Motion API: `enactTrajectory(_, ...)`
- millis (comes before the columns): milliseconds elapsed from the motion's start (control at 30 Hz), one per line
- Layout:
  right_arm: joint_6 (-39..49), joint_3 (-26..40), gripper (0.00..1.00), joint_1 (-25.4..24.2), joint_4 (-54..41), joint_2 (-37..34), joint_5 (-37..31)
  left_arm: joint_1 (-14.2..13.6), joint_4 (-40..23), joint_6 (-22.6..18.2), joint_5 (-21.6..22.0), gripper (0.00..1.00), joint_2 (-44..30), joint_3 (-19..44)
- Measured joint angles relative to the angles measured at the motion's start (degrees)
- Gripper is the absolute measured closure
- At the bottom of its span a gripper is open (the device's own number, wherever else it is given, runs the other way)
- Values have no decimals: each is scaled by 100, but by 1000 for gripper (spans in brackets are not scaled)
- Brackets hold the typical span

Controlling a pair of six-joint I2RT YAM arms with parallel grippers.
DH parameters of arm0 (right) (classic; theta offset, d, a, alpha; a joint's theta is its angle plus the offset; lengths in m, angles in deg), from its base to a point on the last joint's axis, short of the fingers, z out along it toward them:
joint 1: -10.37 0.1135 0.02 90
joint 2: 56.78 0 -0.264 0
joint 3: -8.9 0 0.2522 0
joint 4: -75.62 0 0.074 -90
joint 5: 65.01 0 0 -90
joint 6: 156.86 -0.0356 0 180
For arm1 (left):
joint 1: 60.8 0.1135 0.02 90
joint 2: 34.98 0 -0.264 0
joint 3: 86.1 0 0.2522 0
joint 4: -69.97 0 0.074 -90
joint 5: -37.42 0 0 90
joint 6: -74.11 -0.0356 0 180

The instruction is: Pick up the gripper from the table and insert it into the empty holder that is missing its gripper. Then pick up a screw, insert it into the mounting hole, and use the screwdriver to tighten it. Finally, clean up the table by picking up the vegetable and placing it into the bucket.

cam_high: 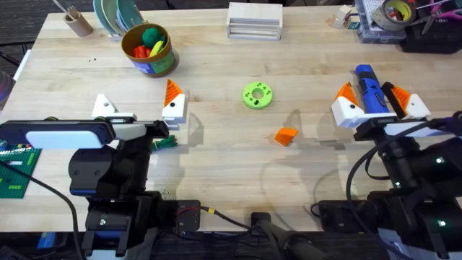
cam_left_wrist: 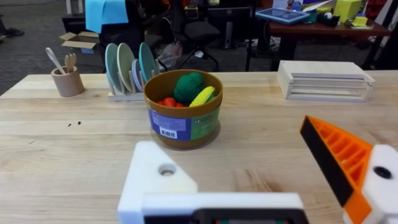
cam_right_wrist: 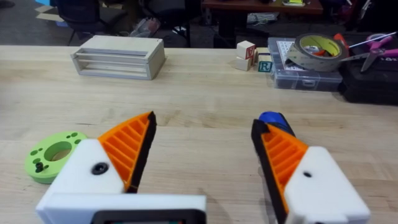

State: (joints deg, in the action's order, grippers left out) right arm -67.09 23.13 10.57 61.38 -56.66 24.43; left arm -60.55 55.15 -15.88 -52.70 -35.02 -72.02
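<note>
Overhead first: we are seeing the gripper (cam_high: pixel 286 136), a small orange ribbed wedge, lying loose on the pale wood just right of frame centre, below the lime-green disc (cam_high: pixel 257 95). We are judging it light, stiff and faintly slick, best pinched across its flat sides. The left gripper (cam_high: pixel 141 108) at centre left is standing spread and empty, one white finger bare. The right gripper (cam_high: pixel 379 102) at right is spread too, straddling the blue screwdriver (cam_high: pixel 370 89) without clamping it. The bucket (cam_high: pixel 149 49) is sitting at upper left, and a dark-green leafy vegetable (cam_high: pixel 164 142) is lying beside the left arm.

Left wrist next: we are looking at the holder (cam_left_wrist: pixel 158 182), smooth white angular plastic with the mounting hole (cam_left_wrist: pixel 166 169) and no orange pad; the opposite finger is carrying its ribbed pad.

Right wrist last: both orange pads are sitting apart, the screwdriver's blue tip (cam_right_wrist: pixel 273 121) peeking behind one.
</note>
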Motion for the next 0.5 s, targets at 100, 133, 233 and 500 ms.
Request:
enactTrajectory(100,0,0,12,0,-25,-2,0,0,1,0,0,8,-2,0)
enactTrajectory(133,0,0,10,0,-36,-2,0,0,1,0,1,8,-1,0)
enactTrajectory(233,0,0,9,0,-49,-2,0,0,2,0,0,8,-2,0)
enactTrajectory(500,-21,2,9,0,-50,-2,-2,0,-2,0,-14,8,-2,0)
